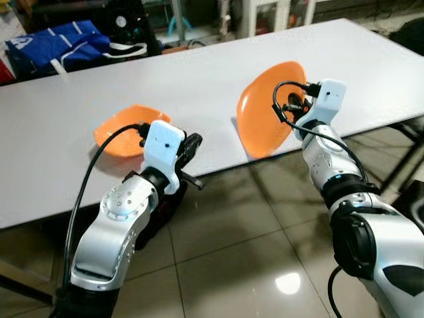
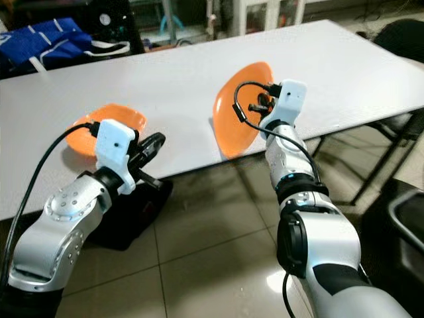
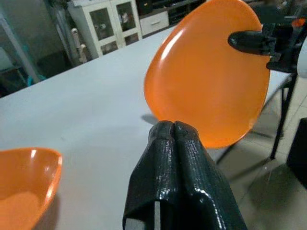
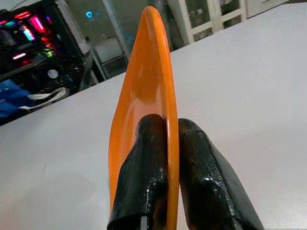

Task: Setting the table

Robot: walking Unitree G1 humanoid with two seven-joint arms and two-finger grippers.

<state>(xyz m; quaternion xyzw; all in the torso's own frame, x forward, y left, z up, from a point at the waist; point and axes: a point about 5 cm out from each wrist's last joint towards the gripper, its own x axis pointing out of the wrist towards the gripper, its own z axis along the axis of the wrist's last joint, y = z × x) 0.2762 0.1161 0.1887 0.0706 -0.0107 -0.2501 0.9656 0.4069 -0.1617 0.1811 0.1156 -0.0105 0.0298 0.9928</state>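
The right gripper [image 4: 171, 158] pinches the rim of an orange plate [image 1: 265, 112], one black finger on each face, holding it almost on edge. The plate's lower rim sits at or just over the near edge of the white table [image 1: 218, 86]; whether it touches the top cannot be told. It is smooth, glossy plastic, oval rather than round, with a shallow dished face turned toward the left arm.

The left gripper [image 3: 175, 139] is clenched on nothing, its two textured black fingers pressed flat together. It hovers just off the table's near edge, between the orange bowl [image 1: 122, 129] and the plate. The bowl rests on the table close to that same edge, glossy and rounded with a slightly squared lip.

The tabletop is matte, flat and long, and broad bare surface stretches behind both dishes toward the far edge. A blue bag [image 1: 56, 46] lies beyond the table's far left corner. Below the near edge is shiny tiled floor [image 1: 238, 245], with a black object [image 2: 129, 218] under the table beside the left arm
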